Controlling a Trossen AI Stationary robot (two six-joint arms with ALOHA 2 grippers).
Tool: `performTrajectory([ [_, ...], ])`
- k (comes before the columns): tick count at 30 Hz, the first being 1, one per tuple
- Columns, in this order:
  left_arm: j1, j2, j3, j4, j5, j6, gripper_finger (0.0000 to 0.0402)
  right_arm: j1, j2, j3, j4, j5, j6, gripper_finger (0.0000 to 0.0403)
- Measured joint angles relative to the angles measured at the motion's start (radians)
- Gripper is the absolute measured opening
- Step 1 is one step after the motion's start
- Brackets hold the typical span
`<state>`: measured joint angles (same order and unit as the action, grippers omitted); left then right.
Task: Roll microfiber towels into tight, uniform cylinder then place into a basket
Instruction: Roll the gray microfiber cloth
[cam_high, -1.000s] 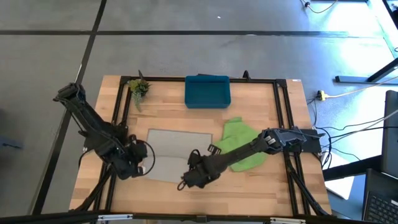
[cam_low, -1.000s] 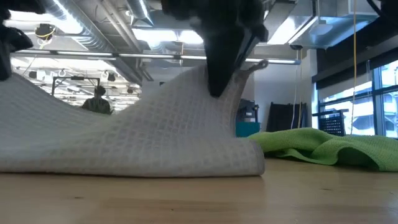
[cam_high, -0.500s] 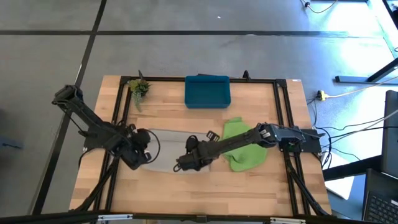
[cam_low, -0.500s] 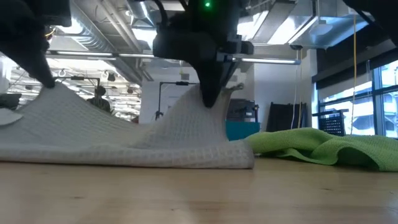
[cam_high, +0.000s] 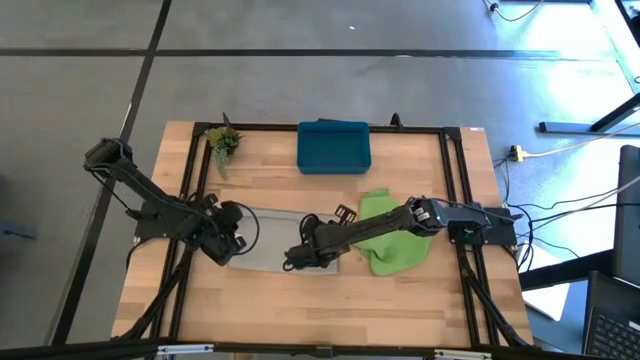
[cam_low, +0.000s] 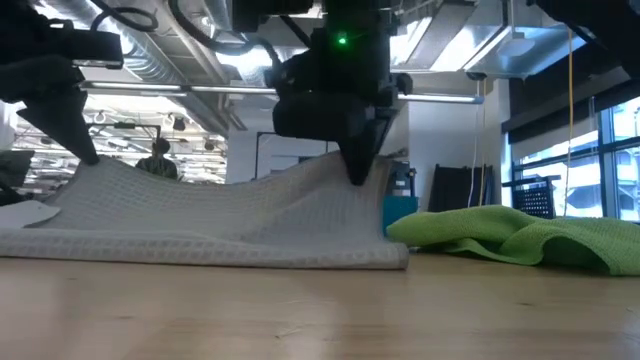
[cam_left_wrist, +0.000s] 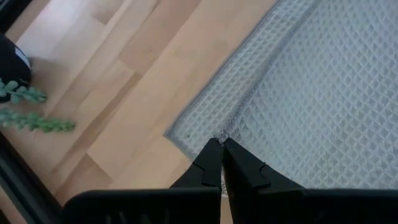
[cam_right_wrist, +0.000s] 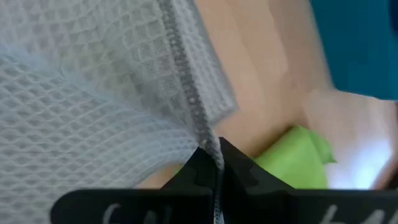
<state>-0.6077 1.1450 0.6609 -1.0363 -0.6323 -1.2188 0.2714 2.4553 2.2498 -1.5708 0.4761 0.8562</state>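
A wooden tabletop (cam_high: 300, 310) holds a light grey towel (cam_high: 270, 252) near its middle, lying partly folded over itself, with both robot arms gripping it. The left gripper (cam_high: 232, 238) pinches the towel's left corner, its fingers (cam_left_wrist: 214, 163) closed tight on the hemmed edge. The right gripper (cam_high: 300, 255) pinches the towel's right edge, its fingers (cam_right_wrist: 205, 163) also closed on the stitched hem. From table height, the grey towel (cam_low: 220, 225) rises in two soft peaks where each gripper lifts it, sagging between them, while its lower layer rests flat on the wood. A bright lime green towel (cam_high: 392, 235) lies crumpled just to the right of the grey one, under the right arm, and does not touch its edge. A teal-blue basket (cam_high: 334, 148) sits at the far edge of the tabletop, well apart from both towels. A small green plant sprig (cam_high: 222, 142) lies at the far left corner, beside the basket but not touching it.
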Motion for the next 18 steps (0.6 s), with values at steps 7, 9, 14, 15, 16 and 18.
performTrajectory([
  [7,0.001,0.0,0.0,0.012,-0.008,0.022,0.0,-0.005,0.005,0.001,0.042,0.02,-0.041,0.0004],
  [9,0.001,0.0,0.0,0.014,-0.008,0.023,0.0,-0.009,0.008,0.001,0.065,-0.017,-0.043,0.0006],
  [14,0.003,0.0,0.0,0.017,-0.008,0.027,0.0,-0.014,0.008,0.001,0.073,-0.023,-0.05,0.0025],
  [15,0.006,0.0,0.0,0.017,-0.008,0.036,0.0001,-0.014,0.008,0.001,0.074,-0.023,-0.05,0.0029],
  [16,0.011,0.0,0.0,0.017,-0.009,0.049,0.0003,-0.015,0.008,0.001,0.074,-0.023,-0.049,0.0034],
  [18,0.021,0.0,0.0,0.018,-0.015,0.071,0.001,-0.017,0.008,0.001,0.074,-0.024,-0.049,0.0044],
])
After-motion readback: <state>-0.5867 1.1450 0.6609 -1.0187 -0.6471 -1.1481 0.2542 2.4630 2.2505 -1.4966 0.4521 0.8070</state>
